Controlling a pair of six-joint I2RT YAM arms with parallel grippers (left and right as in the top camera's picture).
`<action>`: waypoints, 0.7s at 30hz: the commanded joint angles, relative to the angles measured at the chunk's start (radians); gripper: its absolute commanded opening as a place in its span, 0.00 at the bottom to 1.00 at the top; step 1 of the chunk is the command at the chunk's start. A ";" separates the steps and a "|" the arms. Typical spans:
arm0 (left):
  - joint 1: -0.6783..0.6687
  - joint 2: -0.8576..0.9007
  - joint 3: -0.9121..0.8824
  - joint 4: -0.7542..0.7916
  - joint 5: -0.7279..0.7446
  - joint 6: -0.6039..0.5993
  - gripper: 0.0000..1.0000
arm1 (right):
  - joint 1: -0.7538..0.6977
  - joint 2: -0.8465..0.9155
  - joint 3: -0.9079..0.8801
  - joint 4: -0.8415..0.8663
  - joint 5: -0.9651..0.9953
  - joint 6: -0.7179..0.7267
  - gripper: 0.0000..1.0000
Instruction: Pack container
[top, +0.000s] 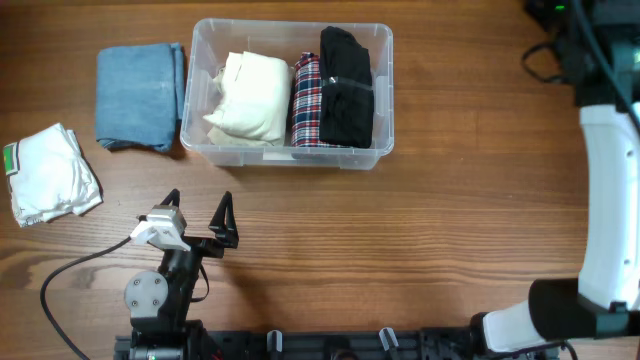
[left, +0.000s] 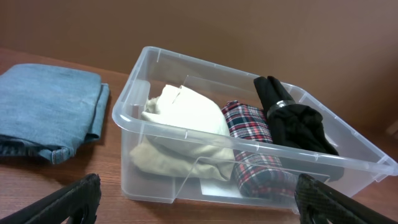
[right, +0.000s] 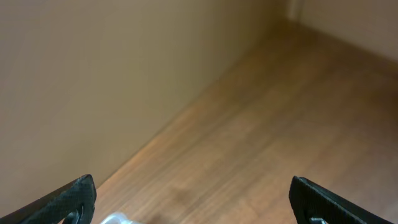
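At the desk's (top: 450, 220) left edge lies a folded white cloth (top: 48, 172); beyond it, just beside the container's left end, sits a folded blue denim cloth (top: 140, 97); the left hand (top: 198, 205) hovers near the front of the desk, its fingers spread wide and holding nothing; the container (top: 340, 155) stands on the far side of the desk, ahead of this hand and a little to its right, well apart from it; in the left wrist view it fills the gap between the fingertips (left: 84, 193); inside, left to right, lie a cream cloth (top: 250, 95), a plaid cloth (top: 306, 100) and a black cloth (top: 346, 85); the right hand (right: 189, 190), likewise spread and empty, is over bare wood, far right of the container
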 joint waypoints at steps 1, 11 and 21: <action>0.008 -0.007 -0.006 -0.001 -0.010 0.006 1.00 | -0.199 0.053 -0.038 -0.039 -0.153 0.069 1.00; 0.008 -0.006 0.052 0.146 0.163 0.053 1.00 | -0.298 0.071 -0.038 -0.056 -0.157 0.069 1.00; 0.008 0.883 1.327 -0.885 -0.055 0.085 1.00 | -0.298 0.071 -0.038 -0.056 -0.157 0.069 1.00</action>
